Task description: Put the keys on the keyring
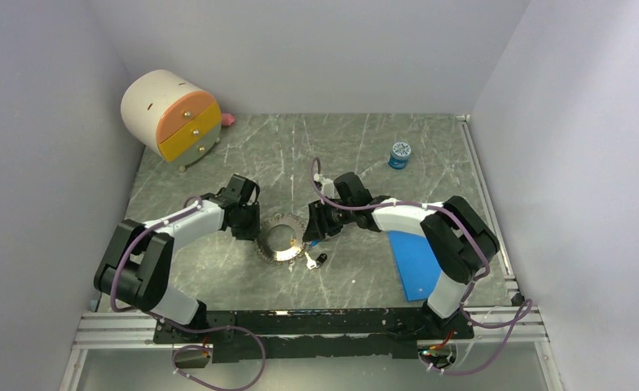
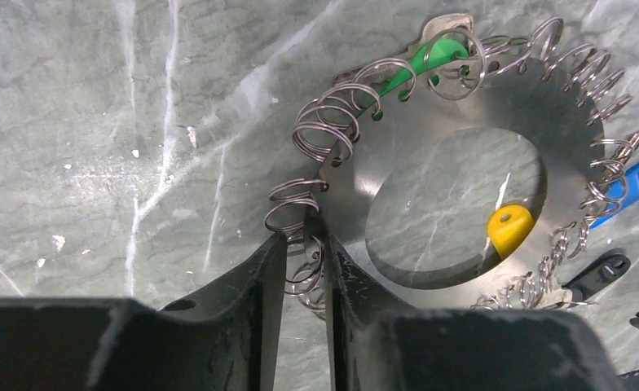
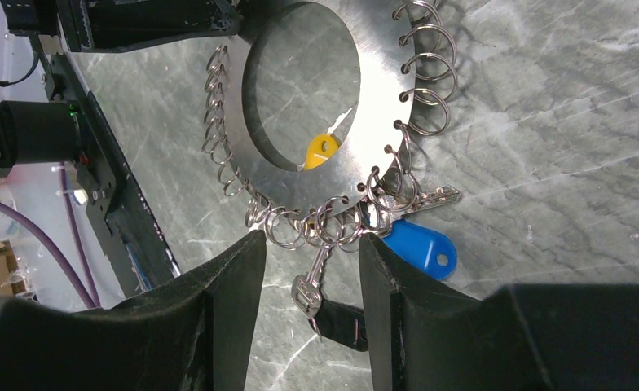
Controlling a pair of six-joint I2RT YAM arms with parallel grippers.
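On the grey marble table (image 1: 357,163), the large silvery metal keyring (image 1: 282,242) lies flat. The left gripper (image 2: 300,244) is closing on its ring-lined edge; the right gripper (image 3: 310,269) stands spread around a small black-headed key (image 3: 339,322), which it probably must grasp and thread next.

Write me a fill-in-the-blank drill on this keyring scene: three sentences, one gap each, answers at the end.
1. The key seen through the central hole of the keyring has a head coloured ____.
2. Between the open jaws of the right gripper lies a second key, whose head is ____.
3. The small round jar standing apart at the back is ____.
Missing words: yellow; black; blue.
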